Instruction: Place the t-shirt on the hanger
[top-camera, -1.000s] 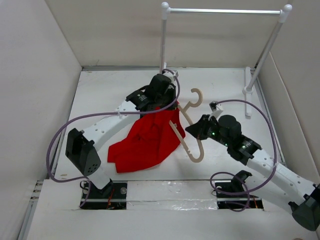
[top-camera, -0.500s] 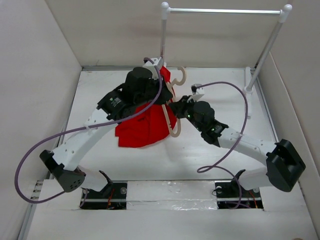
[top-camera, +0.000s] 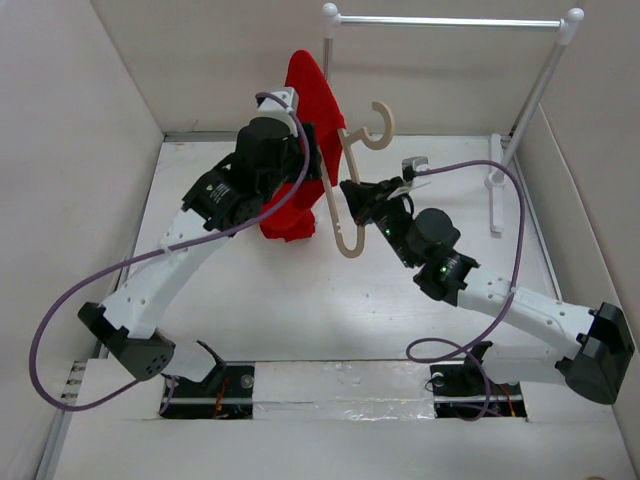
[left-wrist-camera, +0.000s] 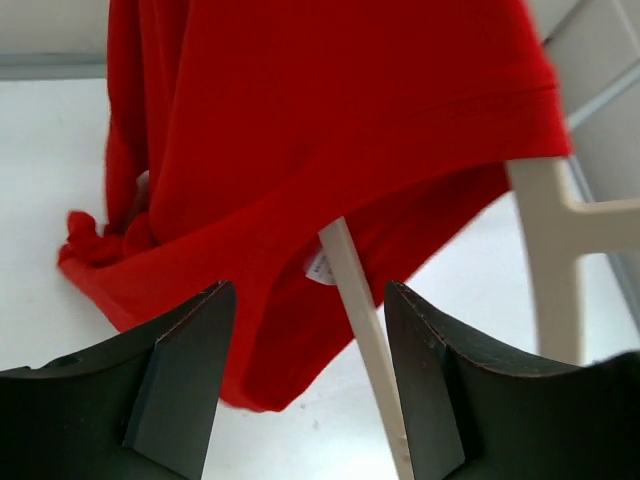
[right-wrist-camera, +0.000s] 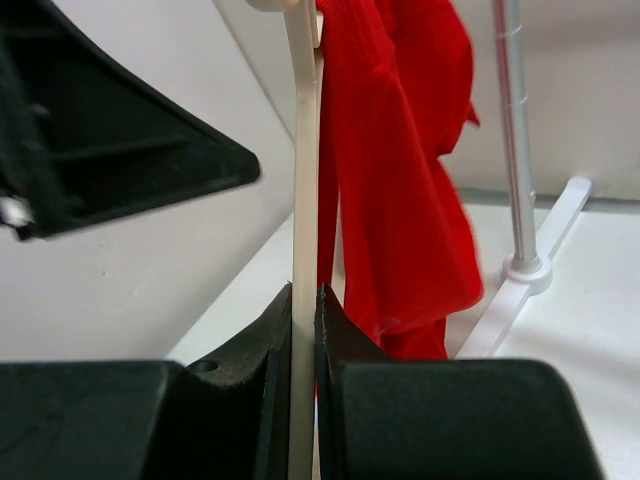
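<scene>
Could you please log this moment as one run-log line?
left gripper: open | right gripper: shut on hanger | t-shirt: draped over hanger, bunched

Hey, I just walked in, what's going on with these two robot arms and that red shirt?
The right gripper is clamped on the hanger and holds it up on end. The t-shirt hangs from the hanger's upper part, with one hanger arm running in under the cloth. The left gripper sits right by the shirt with its jaws open, gripping nothing. Whether the shirt sits on both shoulders can't be told from here.
</scene>
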